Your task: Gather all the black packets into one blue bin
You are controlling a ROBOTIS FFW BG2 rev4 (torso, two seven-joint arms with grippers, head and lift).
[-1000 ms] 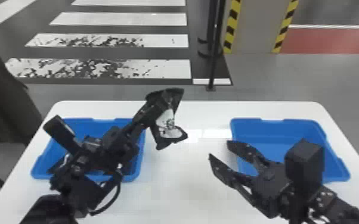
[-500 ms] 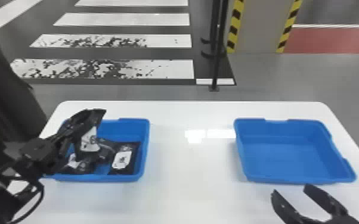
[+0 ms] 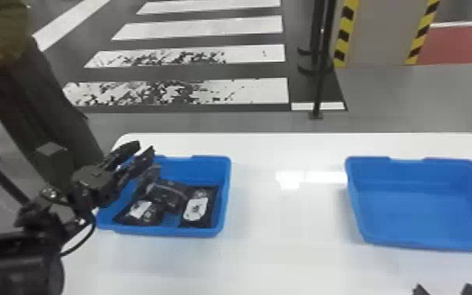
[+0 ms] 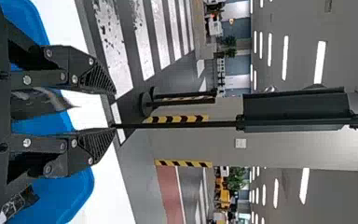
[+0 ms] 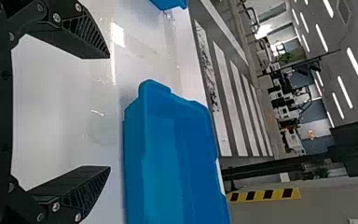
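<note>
In the head view my left gripper (image 3: 145, 152) is over the left part of the left blue bin (image 3: 225, 196), its fingers parted. Inside that bin lie a black packet with a white label (image 3: 141, 213), another labelled packet (image 3: 198, 208) on the right and a dark packet (image 3: 168, 194) behind them. A further dark packet (image 3: 147, 178) leans just below the gripper. In the left wrist view a packet (image 4: 42, 103) shows between the spread fingers of my left gripper (image 4: 114, 111), without visible contact. My right gripper (image 3: 443, 289) is at the head view's bottom right; in the right wrist view the right gripper (image 5: 109, 114) is open.
The right blue bin (image 3: 423, 208) stands on the white table (image 3: 286, 235), with bare tabletop between the two bins. A person stands beyond the table's left end, and a thin black post (image 3: 319, 78) rises behind the far edge.
The left gripper first carried a packet leftward over the left bin; its fingers have since parted and the packet is lower, in the bin. The right gripper has drawn back toward the bottom right.
</note>
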